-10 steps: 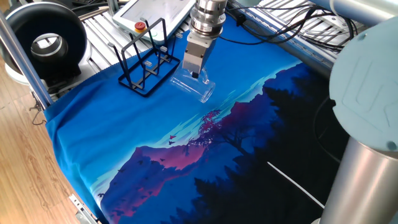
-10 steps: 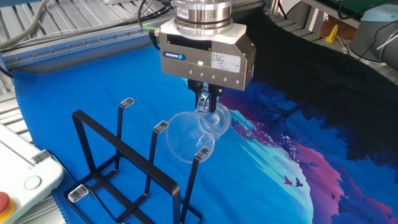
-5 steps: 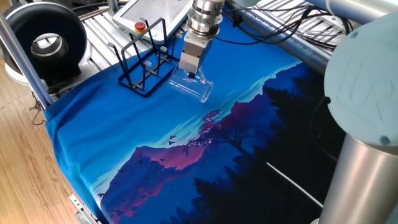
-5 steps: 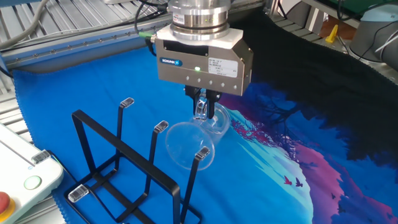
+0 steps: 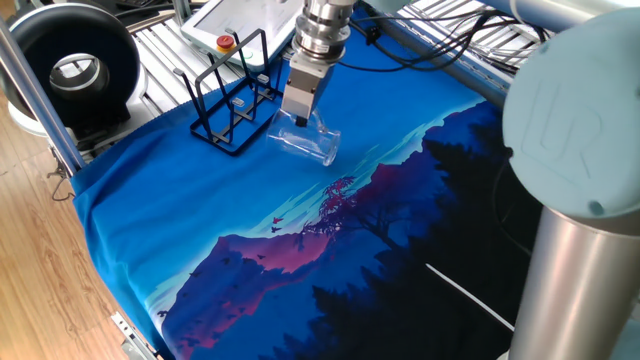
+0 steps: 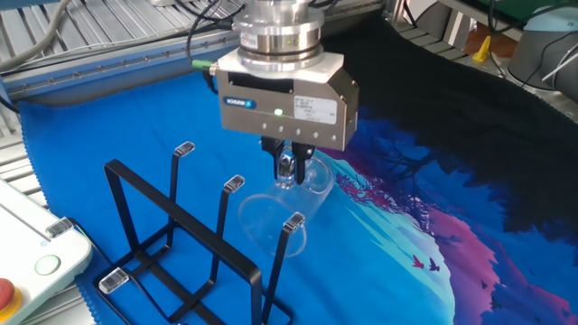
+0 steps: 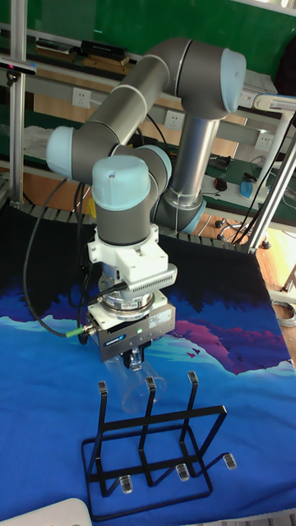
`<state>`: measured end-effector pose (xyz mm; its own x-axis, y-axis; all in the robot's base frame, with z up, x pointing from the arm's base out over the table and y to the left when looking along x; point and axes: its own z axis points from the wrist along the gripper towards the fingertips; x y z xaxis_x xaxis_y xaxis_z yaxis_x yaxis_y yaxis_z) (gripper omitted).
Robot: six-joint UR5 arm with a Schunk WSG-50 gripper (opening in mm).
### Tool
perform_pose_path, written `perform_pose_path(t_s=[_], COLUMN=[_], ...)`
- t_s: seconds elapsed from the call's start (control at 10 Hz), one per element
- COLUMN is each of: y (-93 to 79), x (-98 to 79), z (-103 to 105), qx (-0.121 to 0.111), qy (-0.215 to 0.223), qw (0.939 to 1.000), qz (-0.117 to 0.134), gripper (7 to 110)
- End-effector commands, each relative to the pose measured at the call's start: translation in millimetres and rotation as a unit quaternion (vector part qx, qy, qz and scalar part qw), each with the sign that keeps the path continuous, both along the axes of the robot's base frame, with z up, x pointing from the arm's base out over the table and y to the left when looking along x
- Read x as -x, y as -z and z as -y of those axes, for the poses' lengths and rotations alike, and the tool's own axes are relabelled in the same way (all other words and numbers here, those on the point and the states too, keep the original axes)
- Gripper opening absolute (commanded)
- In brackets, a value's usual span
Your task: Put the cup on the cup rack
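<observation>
The clear cup (image 6: 271,212) lies tilted on its side in the air, its open mouth facing the black wire cup rack (image 6: 181,253). My gripper (image 6: 291,170) is shut on the cup's handle. The cup's mouth is right at the rack's nearest upright prongs (image 6: 291,226). From the other side, the cup (image 5: 305,142) hangs just right of the rack (image 5: 232,95), under the gripper (image 5: 300,118). In the tall view the cup (image 7: 130,380) sits faintly behind the rack's prongs (image 7: 148,427), below the gripper (image 7: 134,358).
A blue printed cloth (image 5: 300,230) covers the table. A white pendant with a red button (image 5: 240,25) lies behind the rack. A black round device (image 5: 75,70) stands at the far left. Cables (image 5: 470,45) run along the back.
The gripper has carried the cup lower and closer to the rack, so its mouth now sits nearer the front prongs.
</observation>
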<state>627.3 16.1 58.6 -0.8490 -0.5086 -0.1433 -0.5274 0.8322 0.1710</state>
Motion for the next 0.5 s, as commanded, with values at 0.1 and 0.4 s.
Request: perform_pose_path(t_s=[0.1, 0.4], y=[-1.4, -9.8], x=[-4.5, 7.7], z=[3.8, 14.7], qx=[-0.006, 0.004], qy=[0.003, 0.008], qw=[1.0000, 0.9999], qz=[0.001, -0.008], gripper=[7, 7])
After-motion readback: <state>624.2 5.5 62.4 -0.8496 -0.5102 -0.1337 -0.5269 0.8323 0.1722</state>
